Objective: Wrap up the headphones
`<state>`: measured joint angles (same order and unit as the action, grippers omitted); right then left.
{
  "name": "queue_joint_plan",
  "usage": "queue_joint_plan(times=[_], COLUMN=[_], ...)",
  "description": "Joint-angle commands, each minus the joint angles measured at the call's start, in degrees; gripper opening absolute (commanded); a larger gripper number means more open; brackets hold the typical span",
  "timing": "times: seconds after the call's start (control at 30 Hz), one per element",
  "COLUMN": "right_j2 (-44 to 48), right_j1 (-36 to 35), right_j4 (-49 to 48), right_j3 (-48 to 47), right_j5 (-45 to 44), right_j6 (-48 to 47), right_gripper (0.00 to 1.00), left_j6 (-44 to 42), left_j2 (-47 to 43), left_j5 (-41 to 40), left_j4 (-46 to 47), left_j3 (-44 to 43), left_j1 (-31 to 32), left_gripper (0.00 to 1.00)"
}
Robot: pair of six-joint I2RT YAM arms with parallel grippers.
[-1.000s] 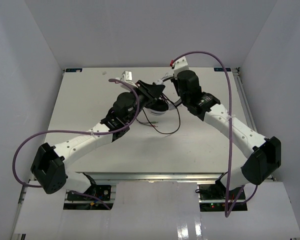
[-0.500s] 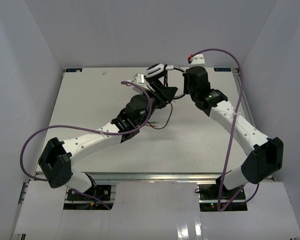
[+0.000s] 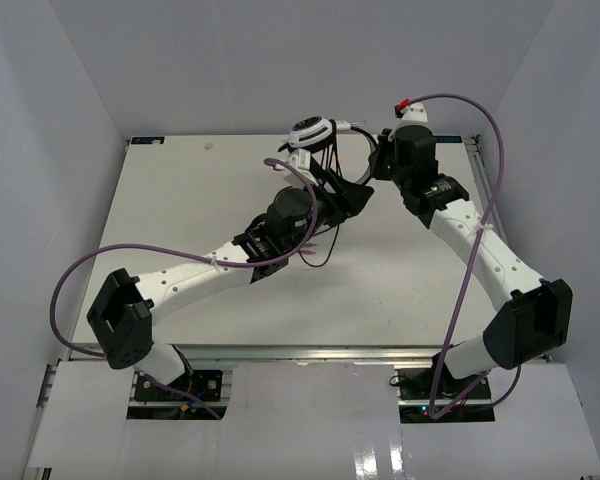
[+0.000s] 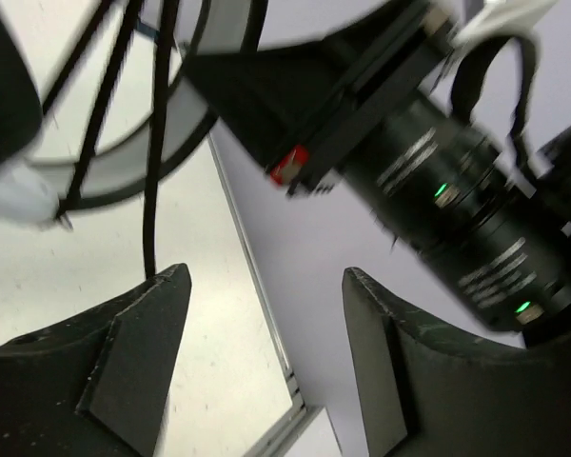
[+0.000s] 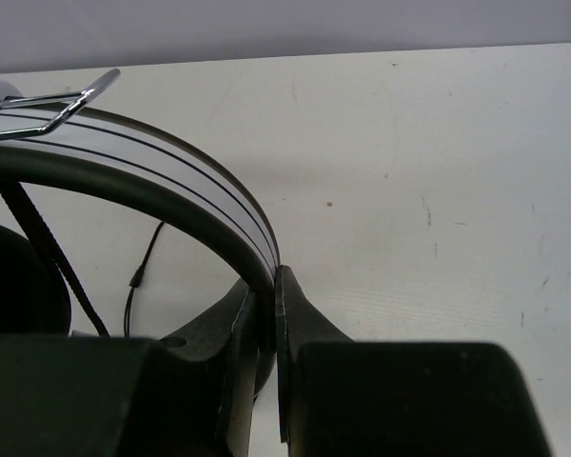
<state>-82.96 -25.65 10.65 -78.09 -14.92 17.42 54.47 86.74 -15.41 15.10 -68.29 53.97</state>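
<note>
Our left arm (image 3: 180,278) reaches forward and inward, its tool (image 4: 265,276) spread wide, gripping nothing. Our right arm (image 3: 480,250) angles in beside it, its tool (image 5: 266,286) pinched on the headphones (image 5: 171,171).

Desk: an off-white, matte desk (image 3: 180,210), wide in front of me.
Near edge: a metal rail (image 3: 310,352) runs along it, beside the spot where my two arms are bolted.
Surface marks: a dark speck (image 5: 329,203) and a few faint scratches.
Lying on it: the slack tail of the thin black headphone cord (image 5: 147,252) seems to rest near the middle; I cannot tell how much of it touches.
</note>
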Motion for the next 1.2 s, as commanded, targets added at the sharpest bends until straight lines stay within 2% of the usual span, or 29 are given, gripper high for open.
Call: queue_joint_plan(times=[0.0,0.13,0.37,0.53,0.67,0.73,0.8,0.87,0.97,1.03,1.1,1.17], right_j2=[2.34,2.83,3.27,3.96,3.77,3.85,4.08,4.22,4.6,4.88,5.12,5.29], right_j1=[4.07,5.23,5.73,7.82,10.0,10.91,11.9,12.48,12.88,13.28,13.63,14.06], right_j4=[-5.4,-5.44,-5.92,-6.6,-6.39,-6.01,-5.86,-5.16,-4.14,-3.33,-2.78,-2.5], right_j3=[-6.72,-7.25,-7.16,-7.59,-8.83,-9.73,-10.46,-11.44,-13.01,-13.64,-14.09,-14.28], right_j5=[7.27,8.72,13.12,25.44,32.4,33.39,35.39,36.79,38.35,39.27,40.21,40.91], right_j6=[8.91,6.97,1.0,-2.78,-1.9,-1.61,-0.41,0.38,0.91,0.99,0.67,0.54], right_gripper=[0.08,0.08,0.08,0.08,0.08,0.08,0.08,0.08,0.08,0.08,0.08,0.08], left_j6=[-1.58,-6.93,-21.74,-30.56,-33.95,-38.18,-40.85,-42.98,-44.08,-44.98,-45.91,-46.42], left_j2=[-0.01,-2.72,-5.37,-5.84,-8.86,-11.98,-13.52,-13.01,-10.92,-10.12,-9.51,-9.16], left_j5=[4.65,4.91,0.88,3.82,3.37,2.29,1.04,1.05,1.51,1.27,2.15,3.0], left_j4=[-0.6,-0.85,-3.48,-2.81,4.38,12.58,18.37,20.16,21.6,23.48,25.95,27.63], left_j3=[1.5,6.69,9.01,12.27,20.86,29.01,32.42,34.1,34.2,34.79,35.72,36.4], left_j1=[3.55,5.35,8.45,8.94,9.04,9.04,8.91,8.12,7.4,6.95,6.13,5.7], left_gripper=[0.8,0.98,0.98,0.98,0.98,0.98,0.94,0.84,0.51,0.4,0.38,0.46])
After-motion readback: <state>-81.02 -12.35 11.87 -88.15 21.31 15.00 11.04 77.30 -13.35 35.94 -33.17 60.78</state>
